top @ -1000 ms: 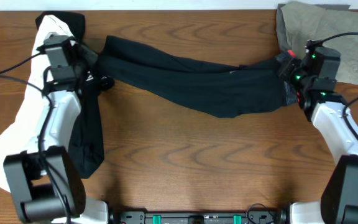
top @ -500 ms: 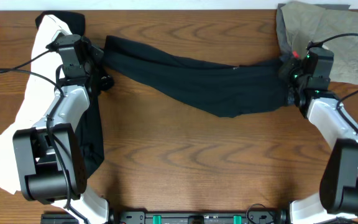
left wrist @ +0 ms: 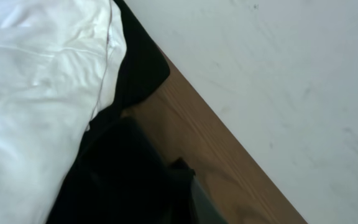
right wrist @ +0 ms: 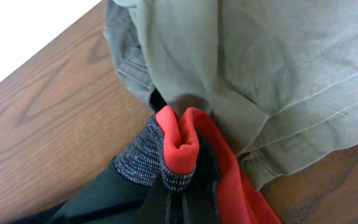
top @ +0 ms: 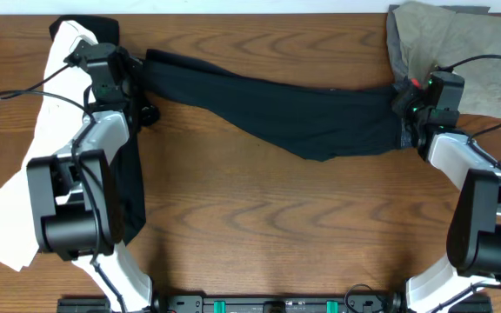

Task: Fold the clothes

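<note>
Clamped shut at the right gripper (top: 405, 97) on the waistband (right wrist: 178, 144) of the leggings (top: 303, 122), w/ red-orange and grey cloth bunched into a fold in the wrist view. Closed too at the left gripper (top: 136, 76), apparently on the leg ends at the opp. side. Only dark cloth to go by in the left wrist view, so judged from the overhead. Stretched betw. the two along the far part of the table (top: 259, 226), bowing toward the near edge mid-span, not yet doubled over. Touching the waistband on the right: a khaki piece (top: 459, 43), folded flat in the far right corner. Lying under and beside the left arm: a white piece (top: 33, 174) and a black piece (top: 131, 204), both unfolded, spread toward the near left corner.

Prob. the spreading-out step: pulling the leggings taut and flat before a first fold. Partway through the task, w/ the khaki piece already folded. Next, likely: laying the cloth straight, then bringing one end over to meet the other, e.g. waistband to ankles. Calls for even tension on both ends, a lift high enough to clear the table, and care not to drag the khaki piece along w/ the waistband.
</note>
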`<state>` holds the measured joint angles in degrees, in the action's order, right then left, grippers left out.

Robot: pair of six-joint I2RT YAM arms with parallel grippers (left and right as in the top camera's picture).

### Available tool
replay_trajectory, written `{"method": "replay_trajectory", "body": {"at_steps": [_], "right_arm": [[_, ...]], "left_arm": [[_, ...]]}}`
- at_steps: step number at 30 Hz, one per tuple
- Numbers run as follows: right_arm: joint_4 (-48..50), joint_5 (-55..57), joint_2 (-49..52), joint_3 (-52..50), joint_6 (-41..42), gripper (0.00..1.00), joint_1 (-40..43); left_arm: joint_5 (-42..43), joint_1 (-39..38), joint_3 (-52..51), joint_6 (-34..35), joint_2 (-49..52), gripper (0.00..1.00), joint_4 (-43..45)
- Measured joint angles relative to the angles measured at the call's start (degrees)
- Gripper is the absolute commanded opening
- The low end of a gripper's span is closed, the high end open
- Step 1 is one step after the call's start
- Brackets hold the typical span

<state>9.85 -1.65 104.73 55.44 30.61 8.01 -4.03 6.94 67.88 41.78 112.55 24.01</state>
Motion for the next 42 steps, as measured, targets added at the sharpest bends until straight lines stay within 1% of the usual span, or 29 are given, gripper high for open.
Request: {"method": "replay_trajectory", "body": {"at_steps": [10,11,12,13,14,15,17,21,24,28,30,32,36,40,42], "right_arm": [[4.4,0.2,3.5,0.0,0.2,0.01,0.1],[4.7,0.2,3.8,0.0,0.2,0.01,0.1],[5.0,0.2,4.0,0.0,0.2,0.02,0.1],[5.4,0.3,4.3,0.0,0.2,0.03,0.1],[5.8,0.4,4.5,0.0,0.3,0.11,0.1],[6.3,0.5,4.6,0.0,0.6,0.32,0.1],[7.9,1.1,4.7,0.0,0.6,0.99,0.1],[11.7,1.8,4.7,0.1,0.5,0.99,0.2],[12.2,2.3,4.7,0.2,0.3,0.99,0.2],[9.5,1.3,4.7,1.0,-0.6,0.99,0.2],[6.2,0.2,4.7,2.2,-1.5,0.99,0.2],[1.5,-1.0,4.5,3.5,-2.8,0.99,0.2],[-11.6,-2.7,3.4,7.6,-6.9,0.99,-0.1],[-28.7,-3.5,1.8,15.9,-11.5,0.99,-1.0],[-34.5,-3.6,1.1,19.5,-12.8,0.99,-1.4]], "left_arm": [[-0.7,0.0,1.0,0.2,5.4,0.10,3.3],[-0.8,0.0,1.0,0.2,5.5,0.11,3.6],[-0.9,0.0,1.0,0.2,5.6,0.14,4.0],[-1.0,0.0,1.0,0.1,5.6,0.29,4.5],[-1.1,0.0,1.1,-0.1,5.6,0.62,5.0],[-1.3,0.0,1.1,0.1,5.6,0.99,5.7],[-1.6,0.0,1.3,0.2,5.6,0.98,6.7],[-2.0,0.0,2.4,0.2,5.7,0.98,6.7],[-1.7,0.0,4.3,-0.6,5.7,0.98,4.3],[0.9,0.0,8.2,-4.0,5.7,0.98,-4.7],[2.7,0.0,11.4,-6.9,5.7,0.98,-12.0],[4.1,0.0,14.3,-9.7,5.7,0.98,-17.7],[6.1,-0.3,22.6,-16.9,5.7,0.98,-32.9],[7.1,-1.2,31.9,-23.4,5.7,0.98,-48.2],[7.1,-1.5,35.4,-25.8,5.7,0.98,-53.2]]}}
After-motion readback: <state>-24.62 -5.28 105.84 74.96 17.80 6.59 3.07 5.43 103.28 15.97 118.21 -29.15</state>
